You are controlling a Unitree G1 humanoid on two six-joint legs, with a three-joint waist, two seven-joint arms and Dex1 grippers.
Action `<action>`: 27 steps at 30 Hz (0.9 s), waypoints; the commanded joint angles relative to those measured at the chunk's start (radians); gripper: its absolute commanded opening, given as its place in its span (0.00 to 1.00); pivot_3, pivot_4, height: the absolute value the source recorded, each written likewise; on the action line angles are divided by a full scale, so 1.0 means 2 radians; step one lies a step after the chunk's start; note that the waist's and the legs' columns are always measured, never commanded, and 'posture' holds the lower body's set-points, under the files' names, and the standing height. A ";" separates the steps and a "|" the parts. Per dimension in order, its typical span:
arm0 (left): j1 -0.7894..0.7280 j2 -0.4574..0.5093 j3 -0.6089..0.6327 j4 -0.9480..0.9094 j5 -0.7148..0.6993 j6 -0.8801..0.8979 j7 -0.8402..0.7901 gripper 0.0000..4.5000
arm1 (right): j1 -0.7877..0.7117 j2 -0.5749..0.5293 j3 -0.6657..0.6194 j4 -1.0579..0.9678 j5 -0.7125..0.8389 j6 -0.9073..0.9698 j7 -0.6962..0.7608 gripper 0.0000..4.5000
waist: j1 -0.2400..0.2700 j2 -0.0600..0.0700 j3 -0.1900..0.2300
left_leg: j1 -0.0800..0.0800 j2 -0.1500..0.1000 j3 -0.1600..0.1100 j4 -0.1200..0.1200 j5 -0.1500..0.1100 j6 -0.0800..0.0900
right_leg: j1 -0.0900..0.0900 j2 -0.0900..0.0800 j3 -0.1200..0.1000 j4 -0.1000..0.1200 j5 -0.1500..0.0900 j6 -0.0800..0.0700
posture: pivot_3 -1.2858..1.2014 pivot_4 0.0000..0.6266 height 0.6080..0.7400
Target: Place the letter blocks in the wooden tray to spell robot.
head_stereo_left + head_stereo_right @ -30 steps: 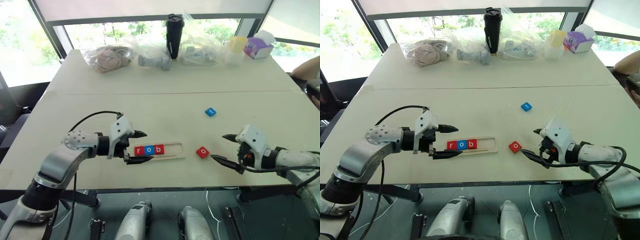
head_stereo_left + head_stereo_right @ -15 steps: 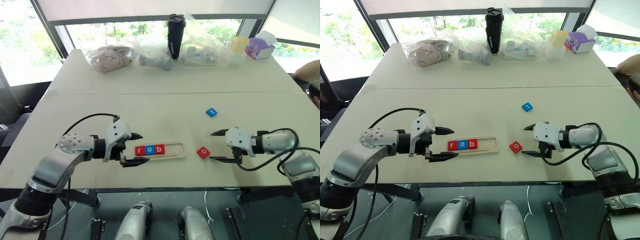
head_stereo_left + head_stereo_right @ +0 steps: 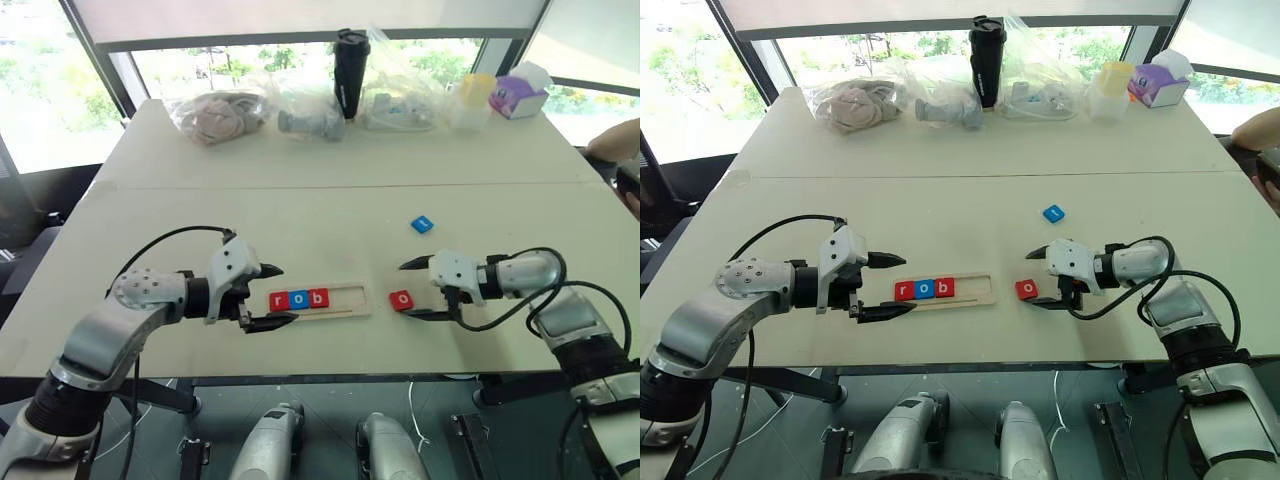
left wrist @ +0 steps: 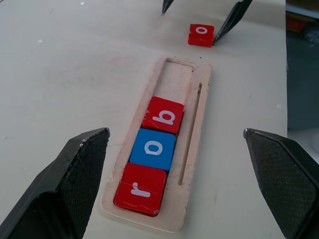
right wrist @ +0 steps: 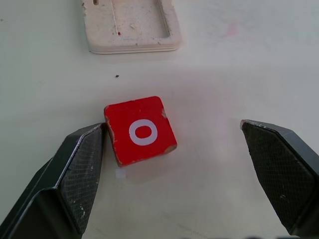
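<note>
Straddling the red o block (image 5: pixel 141 130), the right gripper (image 3: pixel 412 289) stands wide, one finger touching the block's edge; beyond its tips lies the wooden tray (image 3: pixel 350 300) holding r, o, b, the left gripper (image 3: pixel 272 296) spread wide at its other end

Wooden tray (image 4: pixel 192 164) is pale raw wood, scuffed and matt; beside it the red "o" block (image 5: pixel 140 131) looks glossy-painted with chipped corners, on a smooth matt table (image 3: pixel 300 215); gripper fingers (image 5: pixel 75 179) textured black plastic.
</note>
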 commanded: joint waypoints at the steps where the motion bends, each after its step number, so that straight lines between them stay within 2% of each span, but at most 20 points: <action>1: 0.000 -0.001 0.005 -0.016 -0.001 -0.005 0.004 1.00 | -0.008 0.001 0.002 0.004 0.002 0.014 0.013 0.99 | 0.000 0.000 0.000 | 0.000 0.000 0.000 0.000 0.000 0.000 | 0.000 0.000 0.000 0.000 0.000 0.000 | 0.52 0.24 1.00; 4: 0.001 -0.001 0.007 -0.016 -0.001 -0.006 0.006 1.00 | -0.008 -0.005 0.002 0.003 0.010 0.048 0.032 0.99 | 0.000 0.000 0.000 | 0.000 0.000 0.000 0.000 0.000 0.000 | 0.000 0.000 0.000 0.000 0.000 0.000 | 0.52 0.24 1.00; 6: 0.003 -0.001 0.007 -0.016 -0.001 -0.006 0.007 1.00 | -0.004 -0.013 0.000 -0.005 0.021 0.076 0.049 0.88 | 0.001 0.000 0.000 | 0.000 0.000 0.000 0.000 0.000 0.000 | 0.000 0.000 0.000 0.000 0.000 0.000 | 0.52 0.24 1.00; 7: 0.003 -0.001 0.007 -0.017 -0.001 -0.006 0.007 1.00 | -0.003 -0.014 -0.002 -0.007 0.024 0.084 0.053 0.81 | 0.001 0.000 0.000 | 0.000 0.000 0.000 0.000 0.000 0.000 | 0.000 0.000 0.000 0.000 0.000 0.000 | 0.52 0.24 1.00; 12: 0.004 0.001 0.010 -0.015 -0.003 -0.008 0.007 1.00 | -0.001 -0.005 -0.012 -0.028 0.038 0.110 0.049 0.25 | 0.000 0.000 0.000 | 0.000 0.000 0.000 0.000 0.000 0.000 | 0.000 0.000 0.000 0.000 0.000 0.000 | 0.52 0.24 1.00; 21: 0.025 0.040 0.039 -0.019 -0.010 -0.011 -0.017 1.00 | -0.032 0.008 -0.012 -0.131 0.062 0.214 0.018 0.25 | -0.001 0.000 0.000 | 0.000 0.000 0.000 0.000 0.000 0.000 | -0.001 0.000 0.000 0.000 0.000 0.000 | 0.52 0.24 1.00; 27: 0.036 0.064 0.046 -0.030 -0.012 -0.009 -0.033 1.00 | -0.080 0.061 0.045 -0.154 0.043 0.244 0.012 0.25 | -0.001 0.000 0.000 | 0.000 0.000 0.000 -0.001 0.000 0.000 | -0.002 0.000 0.000 0.000 0.000 0.000 | 0.52 0.24 1.00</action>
